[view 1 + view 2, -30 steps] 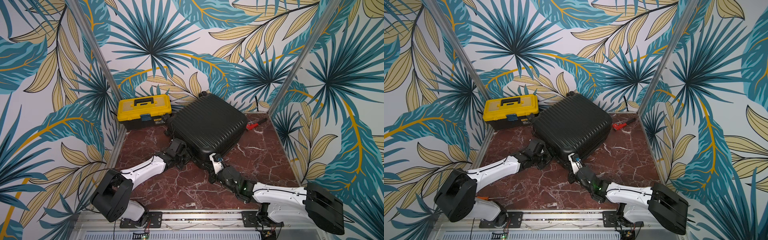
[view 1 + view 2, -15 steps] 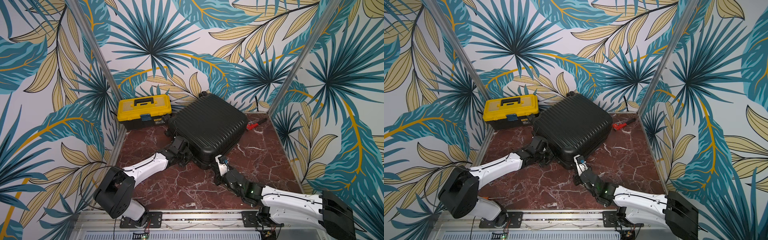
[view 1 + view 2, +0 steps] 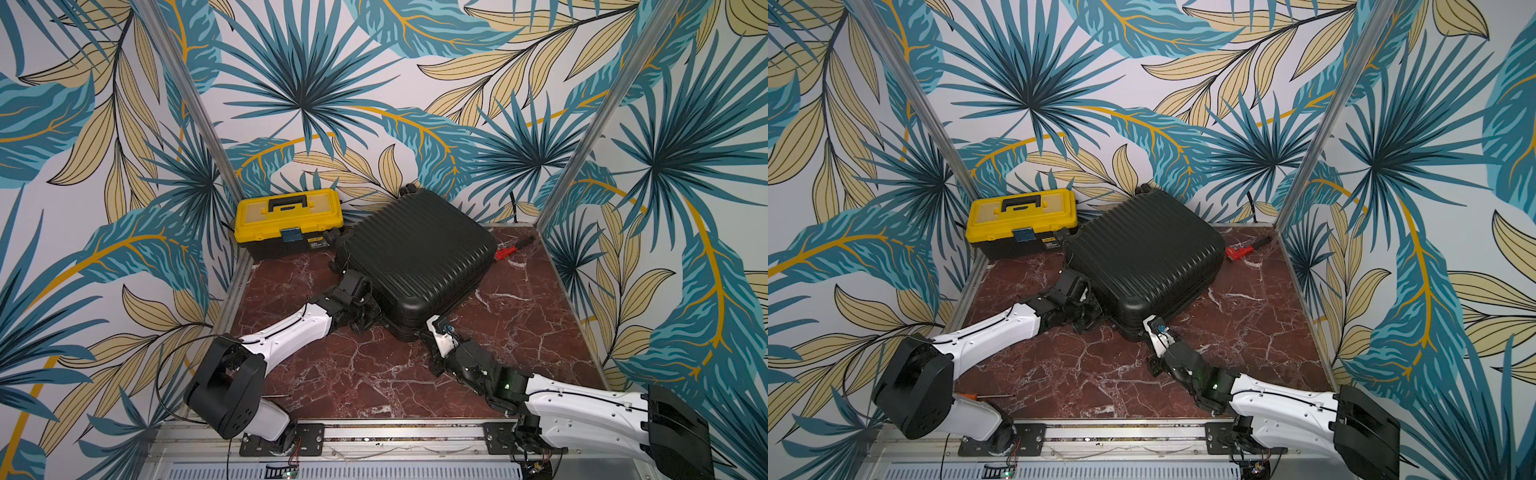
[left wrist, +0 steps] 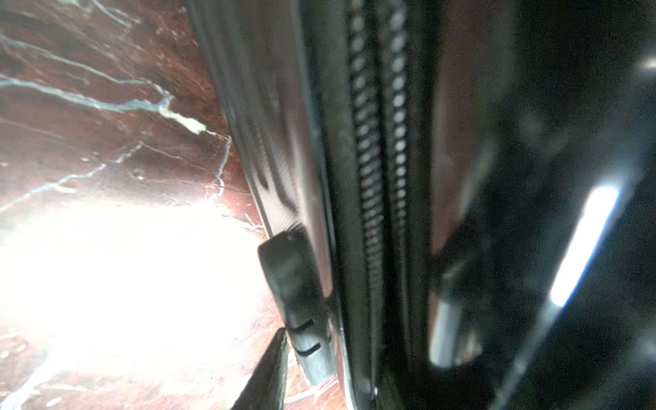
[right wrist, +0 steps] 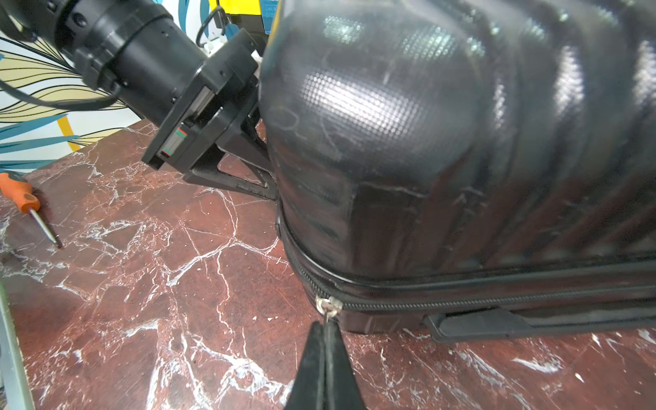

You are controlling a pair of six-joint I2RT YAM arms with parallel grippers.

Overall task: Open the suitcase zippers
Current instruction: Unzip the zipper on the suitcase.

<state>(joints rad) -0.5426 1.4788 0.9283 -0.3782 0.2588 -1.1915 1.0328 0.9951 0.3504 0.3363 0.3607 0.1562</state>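
A: Suitcase (image 3: 411, 253), where?
B: Flat on the marble table (image 3: 374, 374), middle of the far edge, lid down, one corner aimed at the near edge.
A: Right gripper (image 5: 326, 330)?
B: Pinched tight on the zipper pull (image 5: 328, 307) at that near corner. The arm lies low, stretched out from the near edge. That keeps it level with the zipper track (image 5: 461, 303), likely so it can drag the pull along the seam.
A: Left gripper (image 3: 368, 318)?
B: On the suitcase side left of that corner. Arm also low and reaching in, wrist tipped toward the shell. Jaws straddle the track. The wrist view is blurry, so I can't tell if it's clamped or just resting there. It's probably bracing the case so it won't slide.
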